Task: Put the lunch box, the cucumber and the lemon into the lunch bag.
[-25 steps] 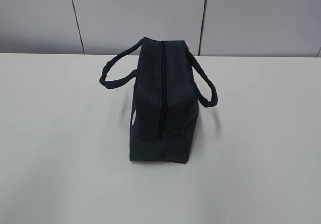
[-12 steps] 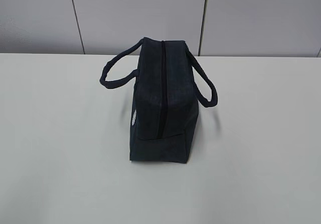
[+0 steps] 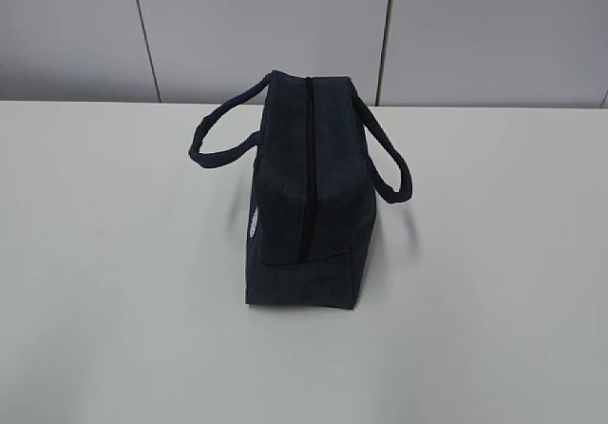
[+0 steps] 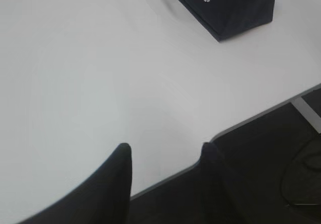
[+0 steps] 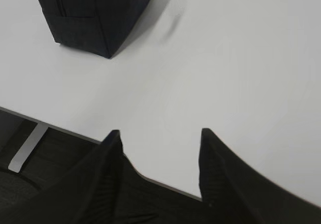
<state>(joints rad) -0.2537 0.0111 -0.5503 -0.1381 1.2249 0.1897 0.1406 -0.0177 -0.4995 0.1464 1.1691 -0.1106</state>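
The dark navy lunch bag (image 3: pixel 306 196) stands upright in the middle of the white table, its top zipper shut and its two loop handles drooping to either side. Its corner with the white round logo shows in the left wrist view (image 4: pixel 223 5), and another corner in the right wrist view (image 5: pixel 95 13). My left gripper (image 4: pixel 165 151) hangs open over the table's front edge, well short of the bag, with nothing between its fingers. My right gripper (image 5: pixel 159 136) is open too, empty, above the near edge. The lunch box, the cucumber and the lemon are out of view.
The white table (image 3: pixel 114 281) runs wide around the bag, with a grey panelled wall (image 3: pixel 256 25) behind it. Below the table's front edge lie dark floor and a pale frame bar (image 5: pixel 27 148).
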